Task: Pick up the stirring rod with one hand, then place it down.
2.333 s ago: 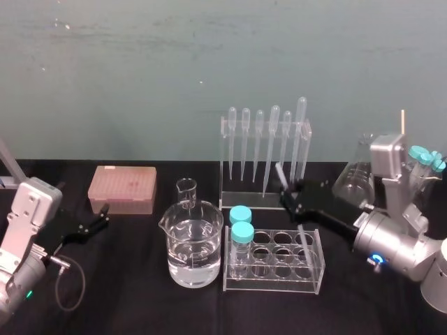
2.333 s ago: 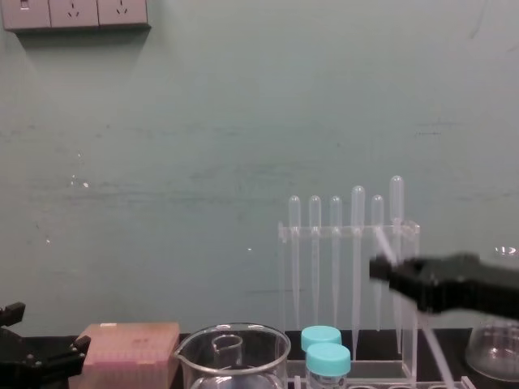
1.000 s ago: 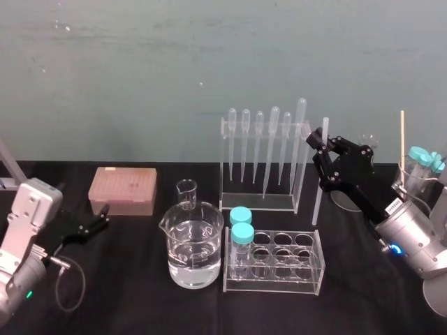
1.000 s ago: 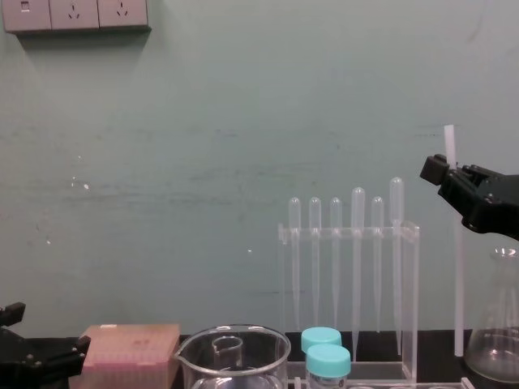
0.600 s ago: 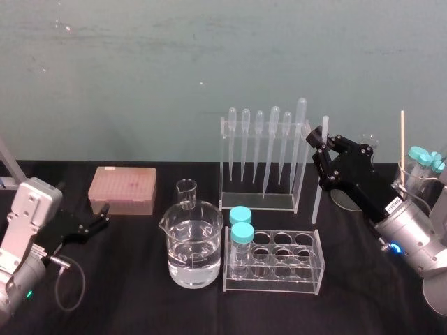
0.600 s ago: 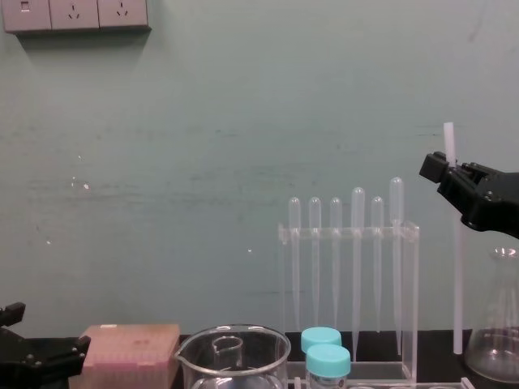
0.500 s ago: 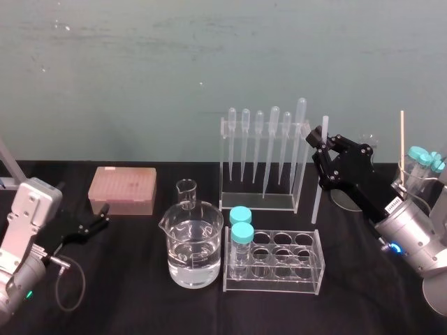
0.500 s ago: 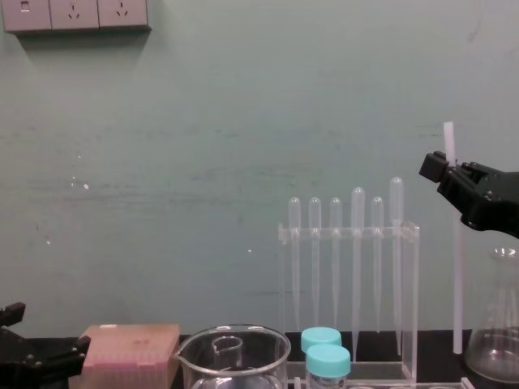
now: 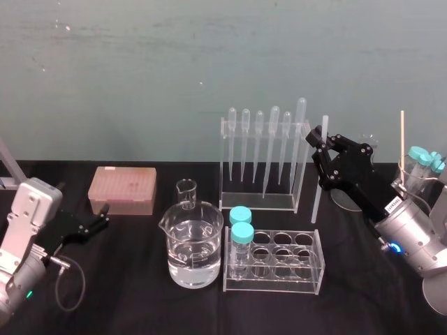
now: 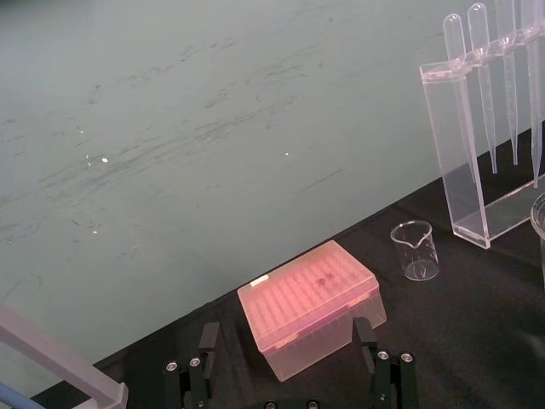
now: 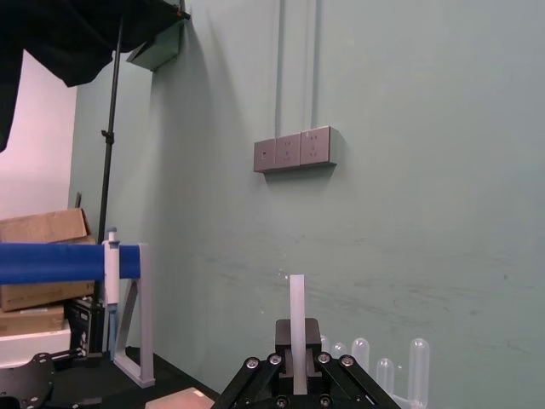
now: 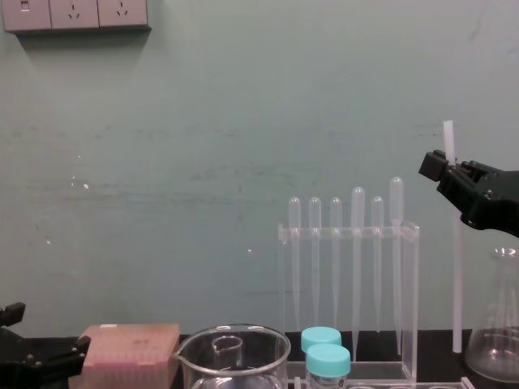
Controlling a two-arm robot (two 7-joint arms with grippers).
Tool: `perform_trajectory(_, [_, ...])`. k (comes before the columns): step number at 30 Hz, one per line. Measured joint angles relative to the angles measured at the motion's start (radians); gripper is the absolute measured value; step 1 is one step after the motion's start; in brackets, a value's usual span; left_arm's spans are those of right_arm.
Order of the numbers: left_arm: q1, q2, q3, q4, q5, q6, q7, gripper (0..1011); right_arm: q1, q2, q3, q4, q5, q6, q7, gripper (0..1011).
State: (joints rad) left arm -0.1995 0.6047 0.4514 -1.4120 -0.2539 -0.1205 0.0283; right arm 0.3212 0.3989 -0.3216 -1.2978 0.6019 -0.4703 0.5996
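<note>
The stirring rod [image 9: 318,188] is a thin translucent-white stick, held nearly upright just right of the pipette rack [image 9: 264,157]. My right gripper [image 9: 319,137] is shut on the rod's upper part, with a short piece sticking out above the fingers. The chest view shows the rod [image 12: 456,284] hanging down from that gripper [image 12: 438,166] beside the flask [image 12: 496,324]. In the right wrist view the rod [image 11: 297,298] rises from between the closed gripper [image 11: 297,362] fingers. Whether its lower end touches the table I cannot tell. My left gripper [image 9: 98,222] rests open at the far left.
A pink tip box [image 9: 122,188] sits in front of the left gripper [image 10: 287,339]. A beaker of water [image 9: 192,244], a small beaker [image 9: 186,192] and a clear tube rack [image 9: 274,259] with two blue-capped tubes fill the middle. More blue-capped tubes [image 9: 422,157] stand at the far right.
Earlier the rod lay tilted low over the tube rack in the right gripper. It now stands upright and higher, right of the pipette rack. Over the last second it has barely moved.
</note>
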Motion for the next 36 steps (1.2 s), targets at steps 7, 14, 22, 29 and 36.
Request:
perform_trajectory(7, [0.0,0.0,0.0,0.0,0.0,0.0,0.0,1000,0.0,0.0,0.0,0.0,0.0,0.0,0.0,70])
perform_trajectory(14, [0.0,0.0,0.0,0.0,0.0,0.0,0.0,1000,0.0,0.0,0.0,0.0,0.0,0.0,0.0,70])
perform_trajectory(22, [0.0,0.0,0.0,0.0,0.0,0.0,0.0,1000,0.0,0.0,0.0,0.0,0.0,0.0,0.0,70])
perform_trajectory(29, [0.0,0.0,0.0,0.0,0.0,0.0,0.0,1000,0.0,0.0,0.0,0.0,0.0,0.0,0.0,70])
perform_trajectory(36, [0.0,0.0,0.0,0.0,0.0,0.0,0.0,1000,0.0,0.0,0.0,0.0,0.0,0.0,0.0,70])
